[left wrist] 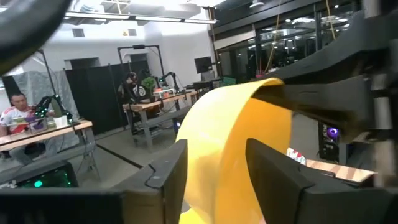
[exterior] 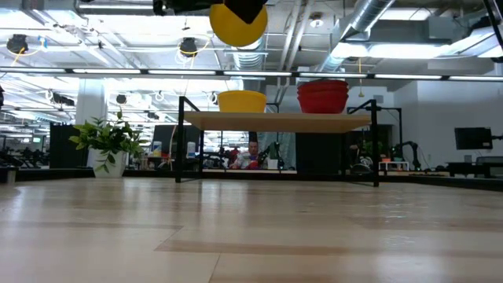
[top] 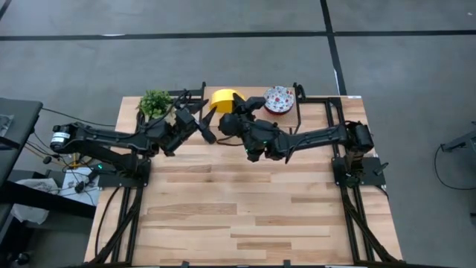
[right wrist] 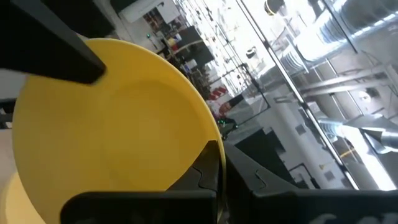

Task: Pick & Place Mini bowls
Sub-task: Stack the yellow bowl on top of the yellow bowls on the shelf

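A plain yellow mini bowl [exterior: 238, 22] hangs high above the table between my two grippers, near the far edge. It also shows in the left wrist view [left wrist: 230, 143] and, hollow side on, in the right wrist view [right wrist: 112, 118]. My right gripper [top: 242, 113] is shut on its rim. My left gripper [top: 207, 128] straddles the opposite side of the bowl. Another yellow bowl [exterior: 241, 101] and a stack of bowls [exterior: 322, 96], floral inside [top: 279, 99], stand on a raised wooden shelf [exterior: 275, 122]. My left gripper has the bowl's wall [left wrist: 214, 180] between its two fingers [left wrist: 168, 177], one finger lying over the hollow side at the rim [right wrist: 93, 65]. The bowl is clear of the table and shelf. My right gripper pinches the bowl's rim [right wrist: 208, 146] between its two fingers [right wrist: 249, 177], opposite the left gripper. One finger is on the hollow side and one on the outside. The bowl is lifted clear and tipped on edge.
A small potted plant [top: 155, 103] stands at the table's far left corner, beside the shelf's black frame [exterior: 182, 137]. The wooden table top [top: 245, 216] stretches toward the near edge. A person sits at a desk [left wrist: 15, 115] in the room beyond.
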Available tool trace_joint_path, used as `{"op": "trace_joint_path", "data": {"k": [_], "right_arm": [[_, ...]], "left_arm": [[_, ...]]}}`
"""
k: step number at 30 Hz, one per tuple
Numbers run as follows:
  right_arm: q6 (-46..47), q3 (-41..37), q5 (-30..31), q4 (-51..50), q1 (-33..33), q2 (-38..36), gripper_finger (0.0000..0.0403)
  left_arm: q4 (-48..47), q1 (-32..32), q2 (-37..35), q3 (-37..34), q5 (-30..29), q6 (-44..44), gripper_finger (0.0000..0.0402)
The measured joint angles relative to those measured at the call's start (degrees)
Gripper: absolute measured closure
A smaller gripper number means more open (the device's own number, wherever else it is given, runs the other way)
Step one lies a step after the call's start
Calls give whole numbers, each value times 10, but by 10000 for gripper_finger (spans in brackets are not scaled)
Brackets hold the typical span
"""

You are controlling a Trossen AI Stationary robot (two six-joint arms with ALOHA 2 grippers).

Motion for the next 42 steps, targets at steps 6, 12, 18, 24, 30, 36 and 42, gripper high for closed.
{"op": "trace_joint_path", "data": {"k": [6, 12, 18, 24, 30, 36, 42], "right_arm": [[0, 0, 8, 0, -5, 0, 403], [1, 0, 1, 0, -4, 0, 403], [1, 0, 1, 0, -3, 0, 403], [1, 0, -1, 0, 0, 0, 403], [1, -1, -2, 0, 7, 0, 403], [1, -1, 0, 0, 14, 0, 403], [1, -1, 0, 0, 23, 0, 403]], "left_arm": [[-2, -6, -2, 0, -13, 0, 259], [-14, -6, -1, 0, -37, 0, 266], [-21, -6, -1, 0, -37, 0, 286], [-27, 0, -1, 0, -36, -1, 299], [-27, 2, -1, 0, -35, -7, 302], [-32, 2, -1, 0, -31, -7, 365], [-33, 5, -1, 0, -32, -7, 391]]}}
